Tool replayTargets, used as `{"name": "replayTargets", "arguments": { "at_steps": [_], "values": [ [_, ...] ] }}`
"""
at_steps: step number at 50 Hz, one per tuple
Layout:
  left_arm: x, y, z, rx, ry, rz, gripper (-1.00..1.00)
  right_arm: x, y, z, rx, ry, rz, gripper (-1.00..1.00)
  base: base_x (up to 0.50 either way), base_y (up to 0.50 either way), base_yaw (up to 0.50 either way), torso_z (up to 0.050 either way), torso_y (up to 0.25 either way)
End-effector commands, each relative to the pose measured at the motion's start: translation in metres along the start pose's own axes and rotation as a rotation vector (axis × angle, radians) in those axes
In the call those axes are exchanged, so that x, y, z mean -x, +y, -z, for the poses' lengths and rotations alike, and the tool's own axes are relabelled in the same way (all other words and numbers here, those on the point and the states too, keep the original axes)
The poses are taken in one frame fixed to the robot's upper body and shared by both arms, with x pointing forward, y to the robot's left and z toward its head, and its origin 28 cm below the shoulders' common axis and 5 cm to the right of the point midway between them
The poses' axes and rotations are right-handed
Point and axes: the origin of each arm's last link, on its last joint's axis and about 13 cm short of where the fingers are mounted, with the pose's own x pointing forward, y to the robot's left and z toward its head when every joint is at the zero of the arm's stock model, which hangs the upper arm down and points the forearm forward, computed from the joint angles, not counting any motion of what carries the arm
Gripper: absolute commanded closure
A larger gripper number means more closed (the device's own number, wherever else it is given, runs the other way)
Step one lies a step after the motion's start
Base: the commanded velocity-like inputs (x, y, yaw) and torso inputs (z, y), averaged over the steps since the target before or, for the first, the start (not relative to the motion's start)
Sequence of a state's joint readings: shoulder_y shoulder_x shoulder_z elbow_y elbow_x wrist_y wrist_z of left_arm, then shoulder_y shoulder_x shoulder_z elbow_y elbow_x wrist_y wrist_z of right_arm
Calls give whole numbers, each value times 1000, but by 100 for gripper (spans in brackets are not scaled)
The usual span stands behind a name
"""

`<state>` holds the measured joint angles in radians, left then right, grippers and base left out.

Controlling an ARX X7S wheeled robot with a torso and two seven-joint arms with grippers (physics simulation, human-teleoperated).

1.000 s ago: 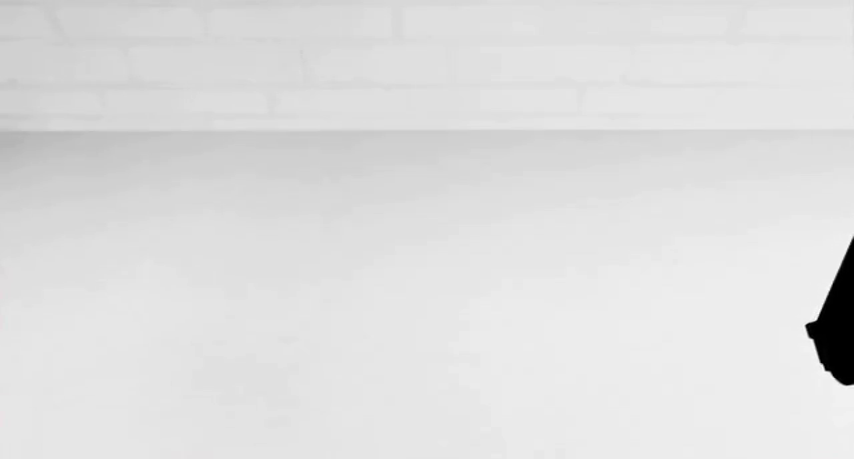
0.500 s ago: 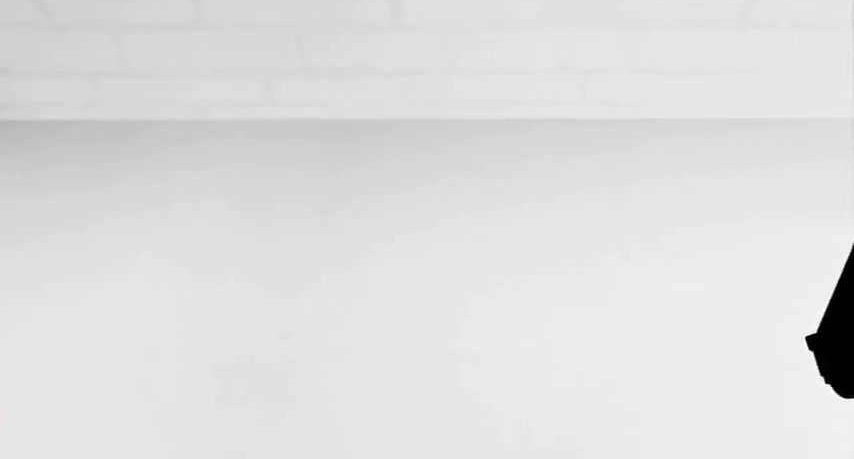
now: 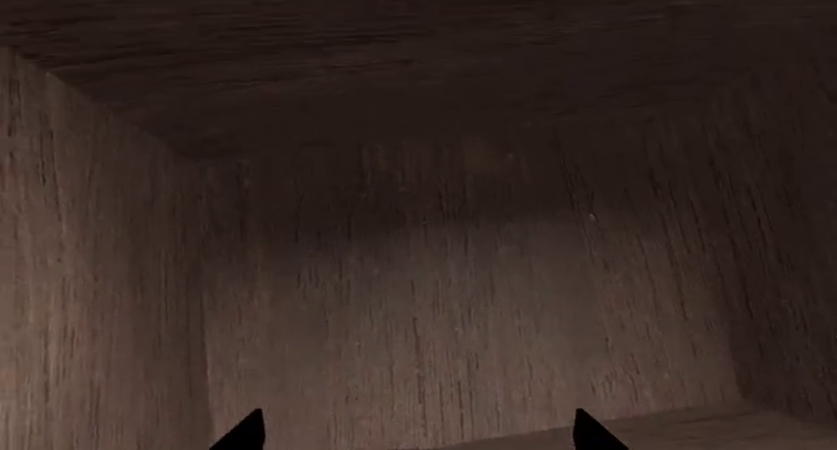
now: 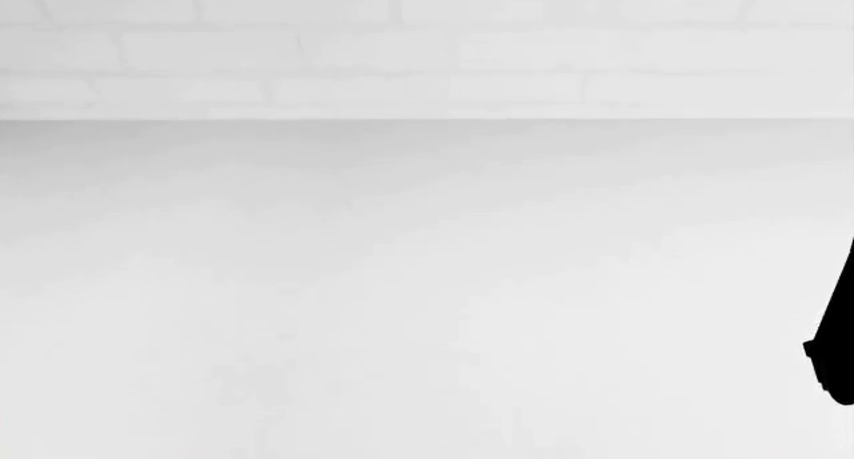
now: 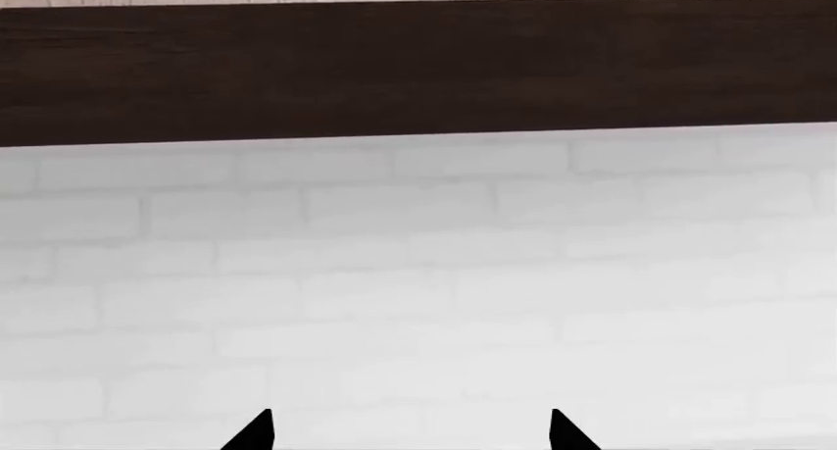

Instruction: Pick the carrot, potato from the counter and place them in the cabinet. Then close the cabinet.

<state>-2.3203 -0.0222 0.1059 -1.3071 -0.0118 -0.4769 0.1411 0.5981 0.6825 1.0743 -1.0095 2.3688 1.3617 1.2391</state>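
The carrot and the potato are out of view in every frame. The head view shows only the white counter (image 4: 400, 299) meeting a white brick wall. My left gripper (image 3: 414, 435) is open and empty, its two black fingertips (image 3: 243, 432) spread apart inside the dark wooden cabinet (image 3: 445, 303), facing its back panel. My right gripper (image 5: 408, 432) is open and empty, its fingertips (image 5: 253, 432) spread apart in front of the white brick wall. A black piece of the right arm (image 4: 838, 339) shows at the head view's right edge.
In the left wrist view the cabinet's side wall (image 3: 92, 274), top panel (image 3: 392, 48) and a strip of shelf floor (image 3: 707, 425) surround the gripper. In the right wrist view a dark wooden band (image 5: 418, 68) runs above the brick wall (image 5: 418, 274).
The head view has tilted slightly, so the wall-counter line sits a little higher in the picture. The black piece of the right arm has dropped slightly at the right edge.
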Motion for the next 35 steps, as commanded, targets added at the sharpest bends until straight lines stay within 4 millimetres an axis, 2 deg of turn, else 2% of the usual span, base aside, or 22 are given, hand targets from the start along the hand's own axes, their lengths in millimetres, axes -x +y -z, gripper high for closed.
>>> {"name": "replayTargets", "arguments": {
  "at_steps": [1,6,16,27,35],
  "values": [
    [3,0,-21,-5,-101,10,-100,1,0,1,-1,2,0,-100,0,0,0,0,0],
    [3,-2,-26,6,-153,45,-100,1,0,0,-1,1,-3,-100,0,0,0,0,0],
    [7,-4,-23,-1,-208,57,-100,-1,2,2,-3,4,-11,-100,0,0,0,0,0],
    [14,-2,-27,65,-311,95,-100,-1,2,3,-3,6,-11,-100,0,0,0,0,0],
    [13,-2,-23,80,-298,105,-100,0,1,2,-3,8,-9,-100,0,0,0,-13,250]
  ]
}}
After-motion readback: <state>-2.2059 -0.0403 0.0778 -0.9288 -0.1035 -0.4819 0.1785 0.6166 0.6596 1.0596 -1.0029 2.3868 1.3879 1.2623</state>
